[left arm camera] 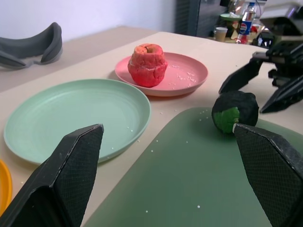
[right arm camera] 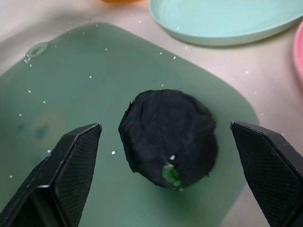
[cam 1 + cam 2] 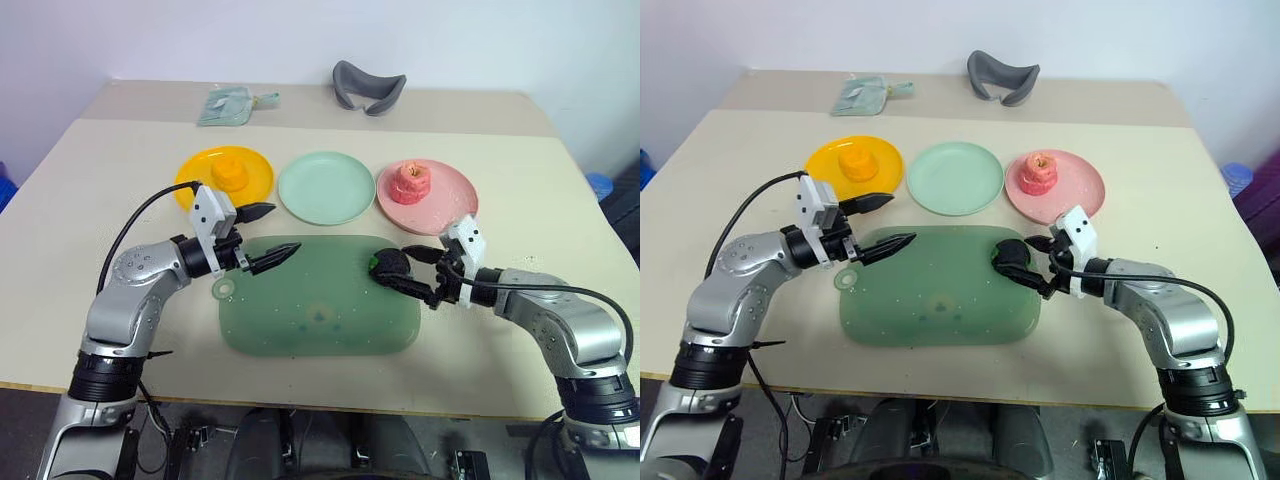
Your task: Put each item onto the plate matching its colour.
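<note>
Orange fruit (image 3: 232,171) sits on yellow plate (image 3: 258,176), red apple (image 3: 410,183) upright on pink plate (image 3: 449,191). Mint plate (image 3: 326,187) between them, bare. Dark green ball (image 3: 389,266) (knobbly, near-black) lies on the tray's right edge.

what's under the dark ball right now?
The dark ball sits on the green tray, near its right end, between the open right gripper's fingers. The patch of tray right beneath it is covered.
</note>
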